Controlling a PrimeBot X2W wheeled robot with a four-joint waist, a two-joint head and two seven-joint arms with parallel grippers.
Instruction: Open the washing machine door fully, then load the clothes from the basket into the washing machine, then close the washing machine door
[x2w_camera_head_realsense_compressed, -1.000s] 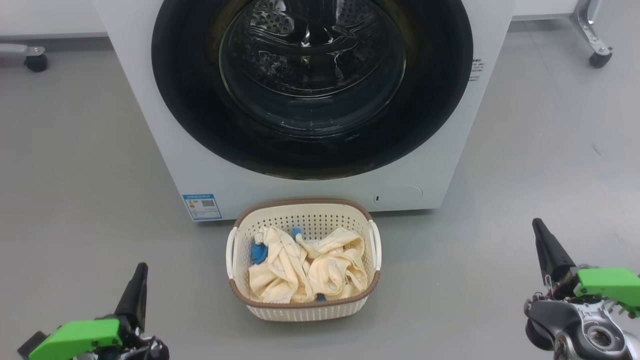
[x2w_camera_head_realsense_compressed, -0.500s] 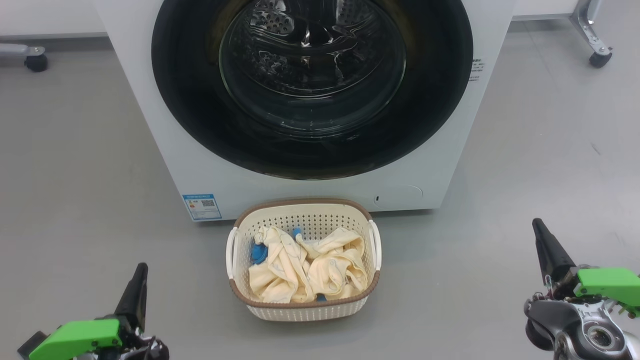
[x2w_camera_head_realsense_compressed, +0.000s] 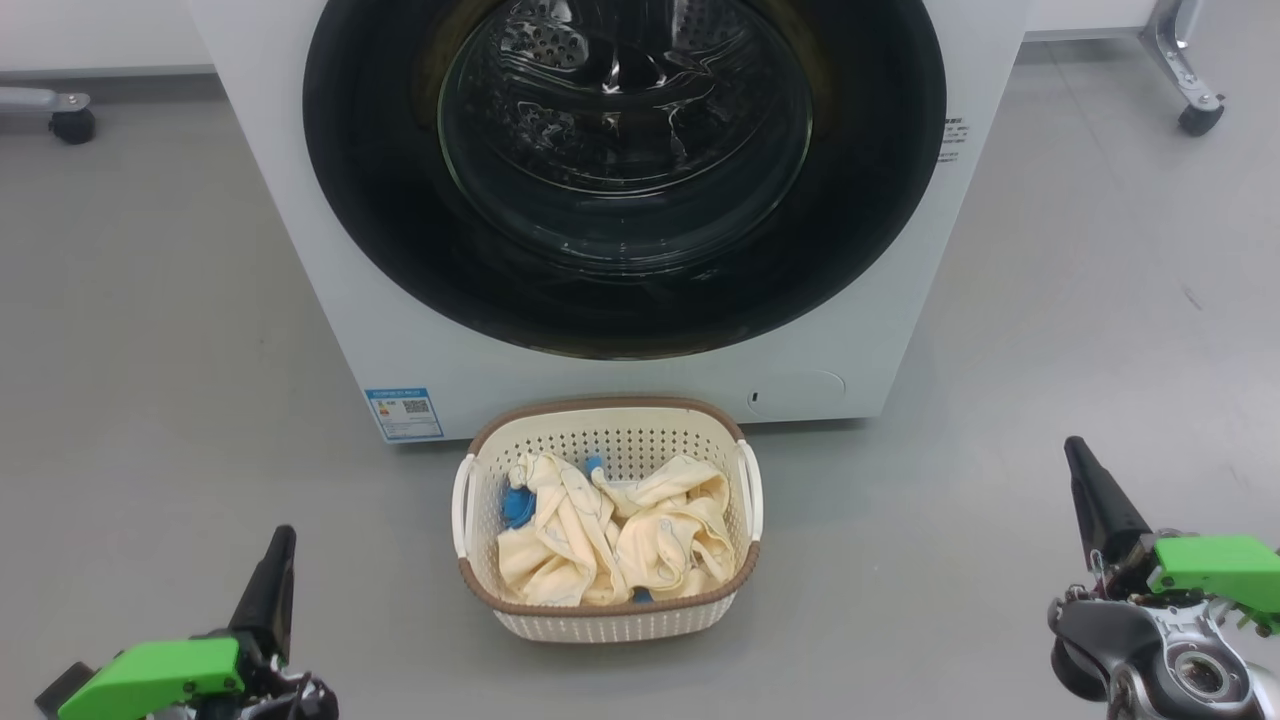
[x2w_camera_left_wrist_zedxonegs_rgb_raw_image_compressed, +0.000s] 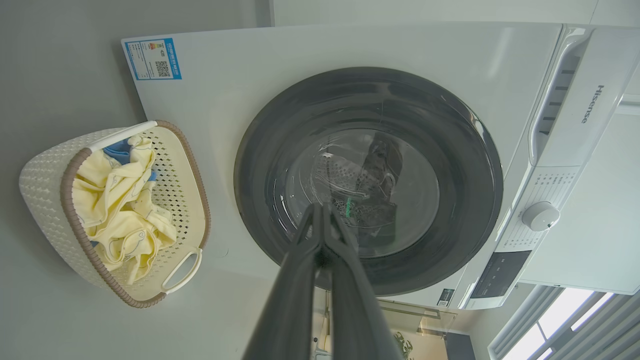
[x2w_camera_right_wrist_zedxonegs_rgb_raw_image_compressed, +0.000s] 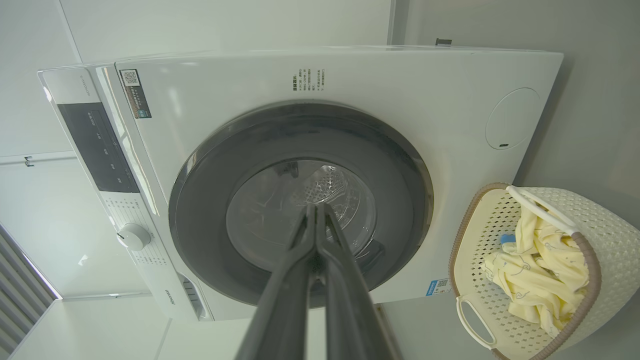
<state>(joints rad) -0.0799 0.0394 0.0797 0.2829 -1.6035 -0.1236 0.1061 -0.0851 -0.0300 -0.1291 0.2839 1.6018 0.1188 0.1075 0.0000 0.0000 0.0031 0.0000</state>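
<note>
The white washing machine (x2w_camera_head_realsense_compressed: 300, 220) stands ahead with its round black-rimmed door (x2w_camera_head_realsense_compressed: 380, 230) closed flat against the front. The cream basket (x2w_camera_head_realsense_compressed: 610, 618) sits on the floor just before it, holding pale yellow clothes (x2w_camera_head_realsense_compressed: 610, 540) with blue trim. My left gripper (x2w_camera_head_realsense_compressed: 285, 537) is at the lower left, shut and empty, well left of the basket. My right gripper (x2w_camera_head_realsense_compressed: 1072, 447) is at the lower right, shut and empty, well right of the basket. In the left wrist view the door (x2w_camera_left_wrist_zedxonegs_rgb_raw_image_compressed: 450, 165), basket (x2w_camera_left_wrist_zedxonegs_rgb_raw_image_compressed: 40, 185) and shut fingertips (x2w_camera_left_wrist_zedxonegs_rgb_raw_image_compressed: 320, 207) show; in the right wrist view the door (x2w_camera_right_wrist_zedxonegs_rgb_raw_image_compressed: 200, 220), basket (x2w_camera_right_wrist_zedxonegs_rgb_raw_image_compressed: 610, 235) and shut fingertips (x2w_camera_right_wrist_zedxonegs_rgb_raw_image_compressed: 316, 207).
Grey floor (x2w_camera_head_realsense_compressed: 150, 330) spreads on both sides of the machine. A caster foot (x2w_camera_head_realsense_compressed: 70, 122) stands at the far left and a metal leg with a caster (x2w_camera_head_realsense_compressed: 1195, 115) at the far right. A blue label (x2w_camera_head_realsense_compressed: 403, 412) is on the machine's lower left front.
</note>
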